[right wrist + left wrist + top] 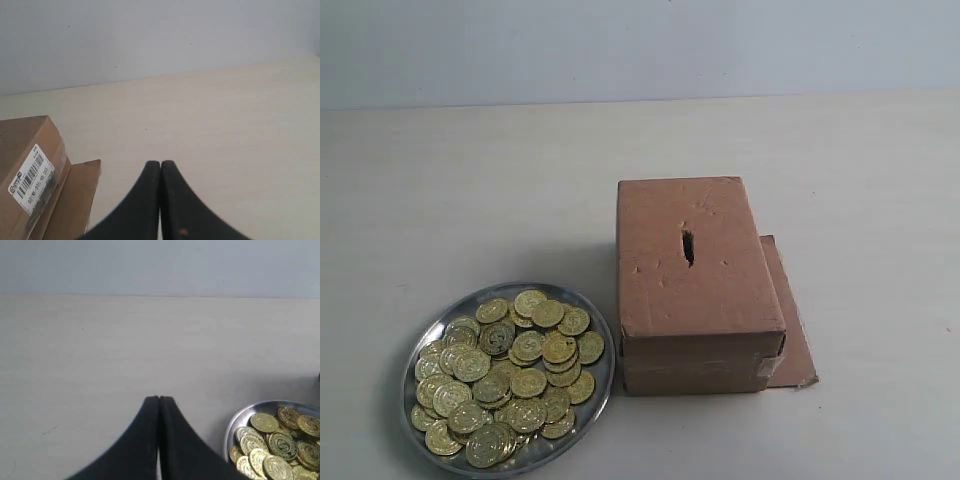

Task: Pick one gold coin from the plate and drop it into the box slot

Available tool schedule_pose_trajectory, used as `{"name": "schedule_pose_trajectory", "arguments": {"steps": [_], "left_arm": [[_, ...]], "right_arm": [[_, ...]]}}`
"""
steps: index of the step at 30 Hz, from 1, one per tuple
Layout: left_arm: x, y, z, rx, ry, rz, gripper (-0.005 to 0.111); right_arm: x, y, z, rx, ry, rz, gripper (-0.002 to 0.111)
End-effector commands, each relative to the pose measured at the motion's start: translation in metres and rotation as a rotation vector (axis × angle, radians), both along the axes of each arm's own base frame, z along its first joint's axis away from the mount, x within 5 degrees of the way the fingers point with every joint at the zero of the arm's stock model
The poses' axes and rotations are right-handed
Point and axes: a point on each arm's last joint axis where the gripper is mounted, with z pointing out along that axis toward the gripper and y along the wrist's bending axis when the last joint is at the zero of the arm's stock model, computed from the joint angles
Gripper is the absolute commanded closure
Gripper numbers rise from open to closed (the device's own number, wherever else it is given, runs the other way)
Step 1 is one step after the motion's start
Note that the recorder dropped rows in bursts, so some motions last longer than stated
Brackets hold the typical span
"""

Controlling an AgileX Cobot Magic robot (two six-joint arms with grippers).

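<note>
A round silvery plate (597, 330) heaped with several gold coins (528, 346) sits at the front left of the table. To its right stands the brown cardboard box (695, 300), its dark slot (688, 246) in the middle of the top face. Neither arm shows in the exterior view. In the left wrist view my left gripper (159, 400) is shut and empty over bare table, with the plate (241, 418) and coins (272, 442) off to one side. My right gripper (160, 164) is also shut and empty, beside the box (25, 165).
A flat brown cardboard sheet (796, 335) lies under the box and juts out on its right; the right wrist view shows the sheet (75, 200) too. A white barcode label (31, 174) is on the box's side. A pale wall rises behind the light table.
</note>
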Motion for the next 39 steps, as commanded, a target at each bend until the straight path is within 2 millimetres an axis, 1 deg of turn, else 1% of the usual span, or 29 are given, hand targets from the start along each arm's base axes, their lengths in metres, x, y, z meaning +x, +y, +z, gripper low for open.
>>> {"name": "schedule_pose_trajectory", "arguments": {"steps": [1, 3, 6, 8, 10, 12, 18, 21, 25, 27, 28, 29, 30, 32, 34, 36, 38, 39], "left_arm": [[0.002, -0.003, 0.009, -0.248, -0.091, 0.021, 0.107], [0.002, -0.004, 0.016, -0.374, -0.151, 0.026, 0.107], [0.003, -0.003, 0.025, -0.608, -0.220, 0.050, 0.107], [0.003, -0.003, 0.026, -0.673, -0.218, 0.055, 0.107], [0.003, -0.003, 0.026, -0.681, -0.217, 0.056, 0.107], [0.003, -0.003, 0.026, -0.680, -0.215, 0.055, 0.107], [0.003, -0.003, 0.026, -0.680, -0.215, 0.055, 0.107], [0.003, -0.003, 0.025, -0.680, -0.211, 0.054, 0.107], [0.003, -0.004, 0.024, -0.717, -0.188, 0.051, 0.107], [0.002, -0.007, 0.021, -0.723, -0.144, 0.038, 0.107], [0.002, -0.009, 0.019, -0.703, -0.105, 0.022, 0.107], [0.000, -0.012, 0.023, -0.674, -0.084, -0.009, 0.107], [-0.002, -0.014, 0.029, -0.649, -0.075, -0.039, 0.107], [-0.008, -0.018, 0.047, -0.560, -0.095, -0.124, 0.107], [-0.013, -0.023, 0.068, -0.445, -0.120, -0.212, 0.107], [-0.013, -0.028, 0.084, -0.282, -0.119, -0.301, 0.107], [-0.012, -0.033, 0.096, -0.134, -0.087, -0.389, 0.107], [-0.009, -0.036, 0.100, -0.063, -0.057, -0.433, 0.107]], "right_arm": [[0.000, -0.001, 0.001, -0.014, -0.027, -0.009, 0.108], [0.001, 0.000, 0.005, 0.038, -0.075, -0.012, 0.108], [0.002, 0.001, 0.013, 0.219, -0.148, -0.020, 0.108], [0.002, 0.000, 0.020, 0.330, -0.217, -0.038, 0.108], [0.002, -0.001, 0.024, 0.451, -0.256, -0.055, 0.108], [0.002, -0.002, 0.026, 0.519, -0.276, -0.067, 0.108], [0.002, -0.002, 0.025, 0.526, -0.269, -0.065, 0.108], [0.002, -0.001, 0.025, 0.591, -0.258, -0.068, 0.108], [0.002, -0.001, 0.024, 0.620, -0.249, -0.066, 0.108], [0.002, 0.002, 0.020, 0.608, -0.194, -0.045, 0.108], [0.001, 0.005, 0.024, 0.582, -0.165, -0.020, 0.108], [-0.001, 0.008, 0.026, 0.560, -0.129, 0.008, 0.108], [-0.003, 0.011, 0.032, 0.534, -0.108, 0.038, 0.108], [-0.007, 0.014, 0.046, 0.500, -0.102, 0.080, 0.108], [-0.009, 0.016, 0.065, 0.461, -0.099, 0.111, 0.108], [-0.010, 0.018, 0.085, 0.415, -0.096, 0.141, 0.108], [-0.006, 0.021, 0.101, 0.357, -0.047, 0.177, 0.108], [-0.003, 0.023, 0.113, 0.308, -0.028, 0.204, 0.108]]}}
